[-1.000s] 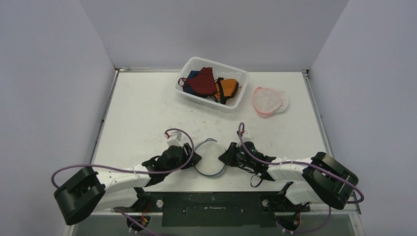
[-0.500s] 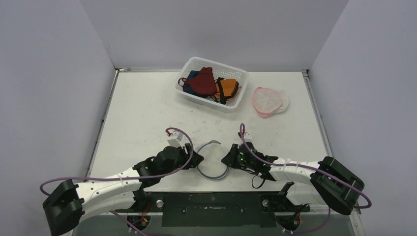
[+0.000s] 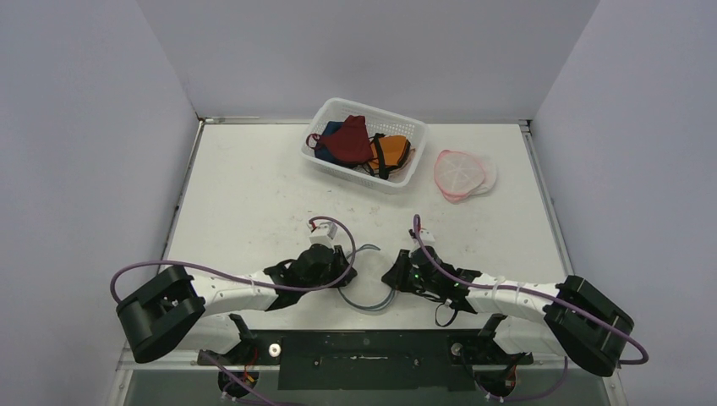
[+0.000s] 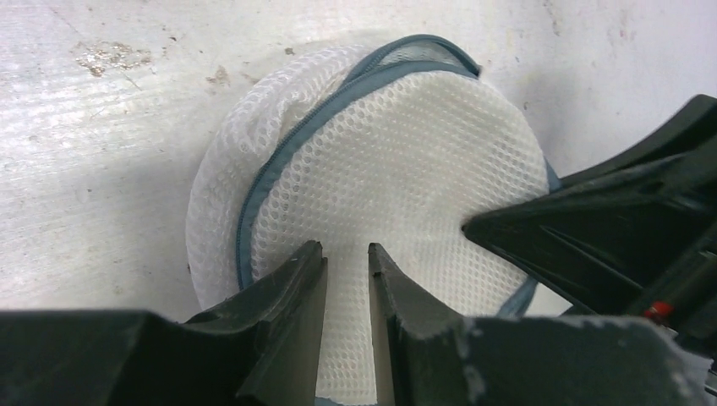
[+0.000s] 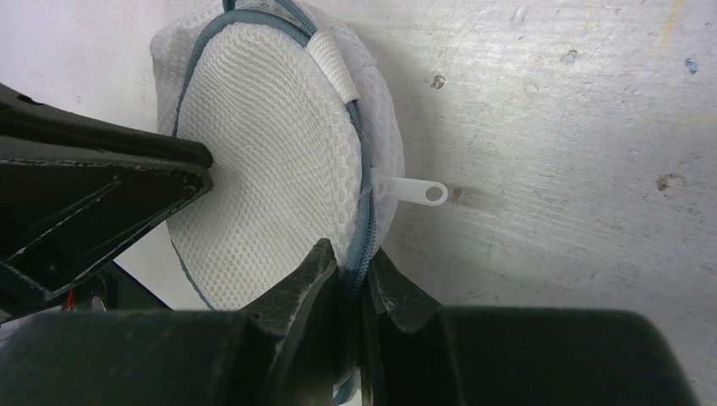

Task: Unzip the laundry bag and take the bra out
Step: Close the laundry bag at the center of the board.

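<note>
Grip forming on both sides of the laundry bag [image 4: 397, 169]

The left tool [image 4: 345, 252] has come across from the bag's left flank and now sits over its domed mesh top. Its jaws are a narrow slot apart with mesh showing in the slot; whether a fold is actually caught there I cannot tell. The right tool [image 5: 351, 251] has not shifted. Its jaws are together on the bag's rim, nipping the blue zip tape [image 5: 365, 224] just below the white zip pull [image 5: 414, 191]. The pull sticks out free to the side, in neither tool.

The bag lies round and puffed on the counter [image 3: 254, 194] near its front edge, between the two tools. Its zip looks closed wherever the wrist views show it. The bra is not visible; presumably it is inside, hidden by the mesh.

As I judge it, unzipping has not begun and the step in hand is bracing the bag. The left tool's arrival probably makes it the anchor, which would let the right let go of the rim and take the pull. Thin mesh may slip from a light pinch.

Farther back, the basket [image 3: 397, 179] of coloured garments and the pink-rimmed round piece [image 3: 461, 173] sit well apart, unmoved.
</note>
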Controlling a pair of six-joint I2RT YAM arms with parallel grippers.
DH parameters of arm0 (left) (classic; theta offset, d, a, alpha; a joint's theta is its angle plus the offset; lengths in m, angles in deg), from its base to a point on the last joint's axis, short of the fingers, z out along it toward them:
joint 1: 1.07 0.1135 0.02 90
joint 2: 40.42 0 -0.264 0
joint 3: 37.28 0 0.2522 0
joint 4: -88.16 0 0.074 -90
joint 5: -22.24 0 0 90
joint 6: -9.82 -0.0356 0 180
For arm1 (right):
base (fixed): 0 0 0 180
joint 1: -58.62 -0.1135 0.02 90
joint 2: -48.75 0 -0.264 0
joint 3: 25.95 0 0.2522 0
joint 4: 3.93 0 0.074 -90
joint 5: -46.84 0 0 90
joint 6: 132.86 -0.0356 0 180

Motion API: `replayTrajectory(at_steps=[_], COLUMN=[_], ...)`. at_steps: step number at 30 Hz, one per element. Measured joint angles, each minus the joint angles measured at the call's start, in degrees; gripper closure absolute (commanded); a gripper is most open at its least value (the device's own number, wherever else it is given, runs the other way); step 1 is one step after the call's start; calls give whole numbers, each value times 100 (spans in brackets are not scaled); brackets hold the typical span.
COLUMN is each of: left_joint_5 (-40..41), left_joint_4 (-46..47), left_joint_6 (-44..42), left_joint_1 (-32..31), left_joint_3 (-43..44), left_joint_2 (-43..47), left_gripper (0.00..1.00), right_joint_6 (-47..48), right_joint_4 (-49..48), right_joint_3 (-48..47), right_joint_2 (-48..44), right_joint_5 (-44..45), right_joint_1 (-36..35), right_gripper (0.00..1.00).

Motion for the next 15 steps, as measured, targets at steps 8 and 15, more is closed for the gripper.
replayTrajectory(at_steps=[8,15], left_joint_5=[162,197], left_joint_4=[162,254], left_joint_6=[63,111], left_joint_1=[37,37], left_joint_3=[0,0], left_joint_2=[-332,-426], left_gripper=[77,76], right_joint_6=[101,507], right_joint_4=[778,2277], right_joint_3=[-120,-977], right_joint_2=[-417,-1064], right_joint_5=[87,496], right_joint_1=[-96,-142], right_gripper=[41,23])
